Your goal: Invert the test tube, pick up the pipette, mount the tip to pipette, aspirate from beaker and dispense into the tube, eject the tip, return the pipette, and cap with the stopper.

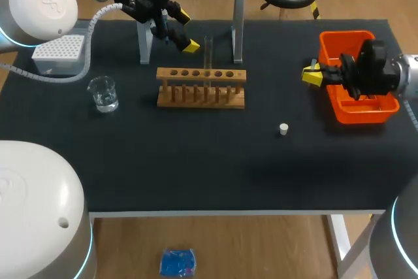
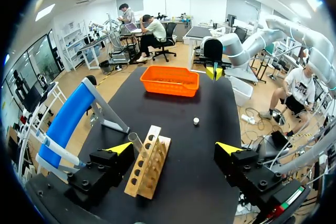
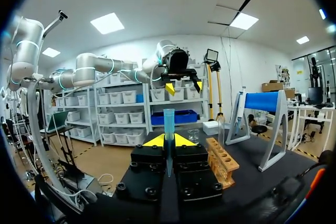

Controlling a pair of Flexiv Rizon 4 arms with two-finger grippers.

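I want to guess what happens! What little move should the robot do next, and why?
Probably the left gripper should back away from the pipette hanging on the stand. The right gripper is shut on a slim blue piece, the test tube already stands in the rack, and the left gripper is open, holding nothing.

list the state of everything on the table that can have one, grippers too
left gripper: open, empty
right gripper: shut on a slim blue piece
test tube: standing in the rack, no stopper on it
wooden rack: upright, one tube in it
beaker: upright, a little clear liquid inside
stopper: loose on the table, apart from the tube
orange bin: open-topped
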